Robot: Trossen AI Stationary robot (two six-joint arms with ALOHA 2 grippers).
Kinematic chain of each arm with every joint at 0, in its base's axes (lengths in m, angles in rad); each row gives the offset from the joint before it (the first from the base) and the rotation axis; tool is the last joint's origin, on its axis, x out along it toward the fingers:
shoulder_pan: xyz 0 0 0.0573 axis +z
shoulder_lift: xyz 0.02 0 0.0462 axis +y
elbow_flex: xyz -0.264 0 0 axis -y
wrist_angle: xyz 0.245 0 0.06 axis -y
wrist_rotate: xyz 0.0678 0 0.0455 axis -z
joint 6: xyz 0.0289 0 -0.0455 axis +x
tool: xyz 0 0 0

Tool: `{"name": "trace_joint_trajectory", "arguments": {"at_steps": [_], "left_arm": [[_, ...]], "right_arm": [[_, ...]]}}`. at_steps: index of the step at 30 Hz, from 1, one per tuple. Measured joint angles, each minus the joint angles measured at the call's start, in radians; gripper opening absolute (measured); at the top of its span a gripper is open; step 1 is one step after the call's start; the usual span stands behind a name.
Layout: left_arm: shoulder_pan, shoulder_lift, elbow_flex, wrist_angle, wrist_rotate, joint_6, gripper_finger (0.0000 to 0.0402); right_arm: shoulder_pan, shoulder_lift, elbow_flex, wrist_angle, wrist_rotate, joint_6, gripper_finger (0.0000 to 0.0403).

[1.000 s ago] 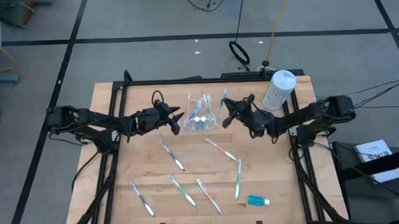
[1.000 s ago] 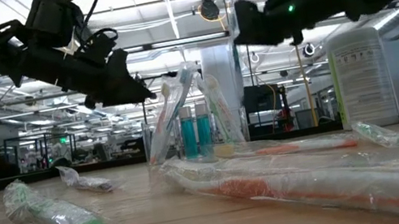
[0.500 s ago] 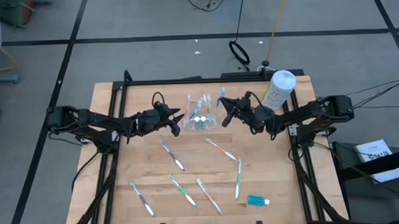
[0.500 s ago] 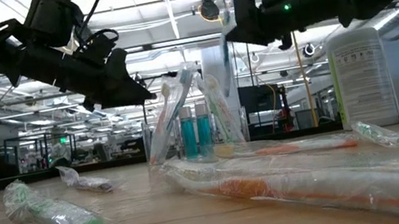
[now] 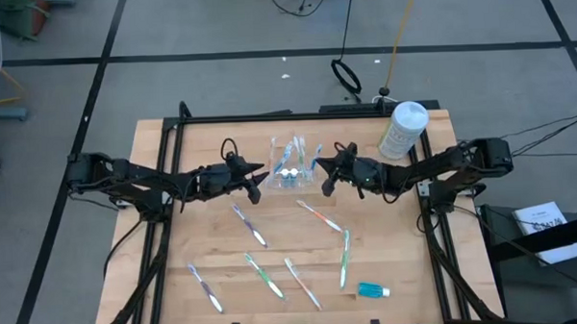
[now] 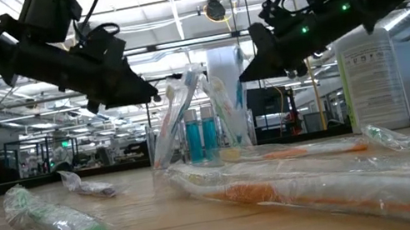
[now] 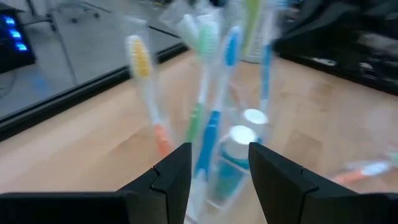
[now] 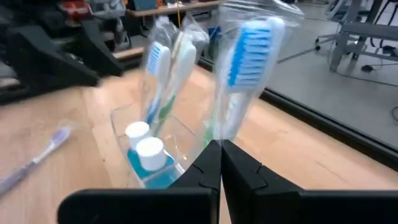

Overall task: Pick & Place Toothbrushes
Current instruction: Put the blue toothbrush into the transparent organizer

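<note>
Blue-bristled wrapped toothbrush (image 8: 239, 74) clenched in right tool (image 8: 221, 163) beside clear holder (image 5: 291, 166); left tool (image 7: 219, 163) released.

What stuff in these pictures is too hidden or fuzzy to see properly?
- Number of toothbrushes in the clear holder: too small in the high view, blurred in the left wrist view.
- Handle of the wrapped blue toothbrush in the right tool: hidden by the tool's fingers, right wrist view.
- Label text on the white canister: too small, low view.
- Left tool: open beside the holder.
</note>
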Motion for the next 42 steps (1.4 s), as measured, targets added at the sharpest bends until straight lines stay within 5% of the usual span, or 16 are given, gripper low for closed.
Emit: {"name": "trace_joint_trajectory", "arguments": {"at_steps": [10,17,28,34,38,42], "left_arm": [[-0.06,-0.037,0.013,-0.007,0.303,0.123,0.0166],[-0.088,-0.043,0.054,-0.049,0.458,0.19,0.0166],[-0.093,-0.061,0.062,-0.164,0.253,-0.138,0.0166],[-0.157,-0.102,0.062,-0.328,0.27,-0.239,0.0166],[-0.23,-0.12,0.062,-0.474,0.302,-0.461,0.0166],[-0.306,-0.116,0.062,-0.575,0.282,-0.856,0.0166]], "right_arm": [[-0.001,0.0,0.0,-0.009,-0.265,-0.185,0.0],[0.0,0.0,0.0,-0.033,-0.282,-0.213,0.0001],[-0.01,0.0,0.0,-0.023,-0.203,-0.199,0.0073],[-0.01,0.0,0.0,-0.029,-0.204,-0.255,0.0129],[-0.009,0.0,0.0,-0.03,-0.203,-0.249,0.0155],[-0.009,0.0,0.0,-0.044,-0.206,-0.228,0.0171]]}}
